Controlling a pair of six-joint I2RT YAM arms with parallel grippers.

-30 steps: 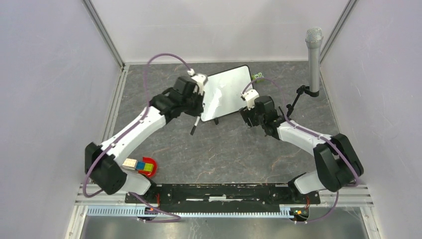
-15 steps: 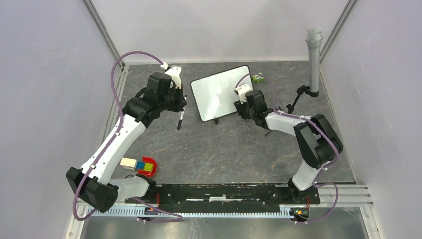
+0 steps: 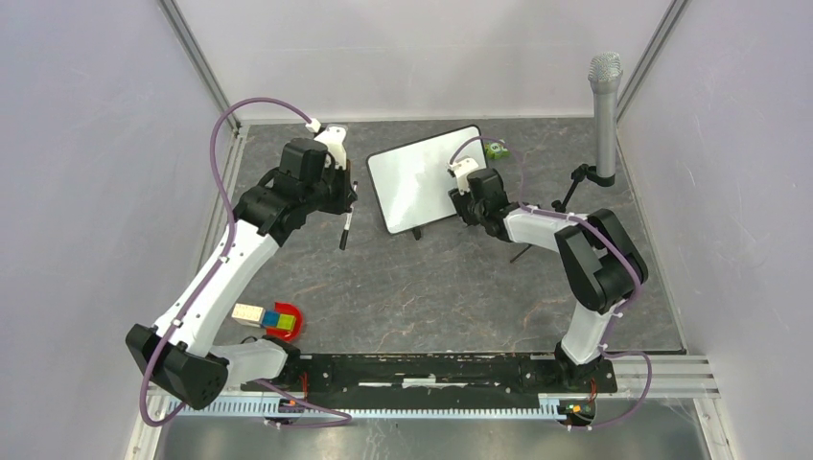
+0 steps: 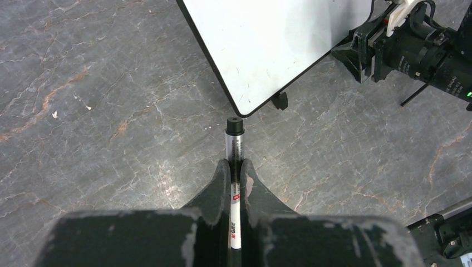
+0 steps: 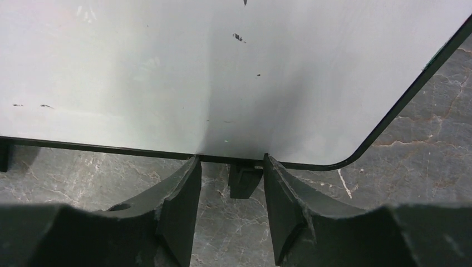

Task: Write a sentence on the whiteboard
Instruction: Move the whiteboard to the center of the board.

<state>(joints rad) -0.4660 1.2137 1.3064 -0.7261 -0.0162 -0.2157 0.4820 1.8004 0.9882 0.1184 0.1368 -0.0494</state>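
Now, on grey tabletop (image 3: 431,287), left fingers (image 4: 220,189) pinch marker (image 4: 235,139); right fingers (image 5: 181,206) gape at whiteboard (image 3: 417,177).

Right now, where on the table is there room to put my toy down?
The biggest bare patch of table lies between the whiteboard and the black rail at the near edge. It is crowded up by the whiteboard: the left gripper with its marker, the right gripper, a microphone.

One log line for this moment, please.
left fingers: shut on marker, short of whiteboard | right fingers: open, astride foot at whiteboard edge | whiteboard: blank, nothing written
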